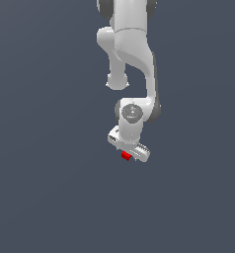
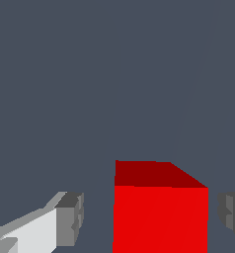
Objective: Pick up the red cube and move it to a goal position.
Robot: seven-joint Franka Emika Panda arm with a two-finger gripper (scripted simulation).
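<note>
The red cube (image 1: 125, 156) is tiny and bright red, and it shows just below the white gripper (image 1: 131, 153) in the exterior view. In the wrist view the cube (image 2: 160, 217) sits between the two grey fingertips (image 2: 70, 217), with a small gap on each side. The gripper (image 2: 150, 213) is open around the cube and neither fingertip touches it. The cube's lower part is cut off by the wrist picture's edge. I cannot tell whether the cube rests on the ground.
The white arm (image 1: 132, 54) reaches down from the exterior view's top centre. A plain dark grey ground (image 1: 50, 188) fills both views. No goal marker shows.
</note>
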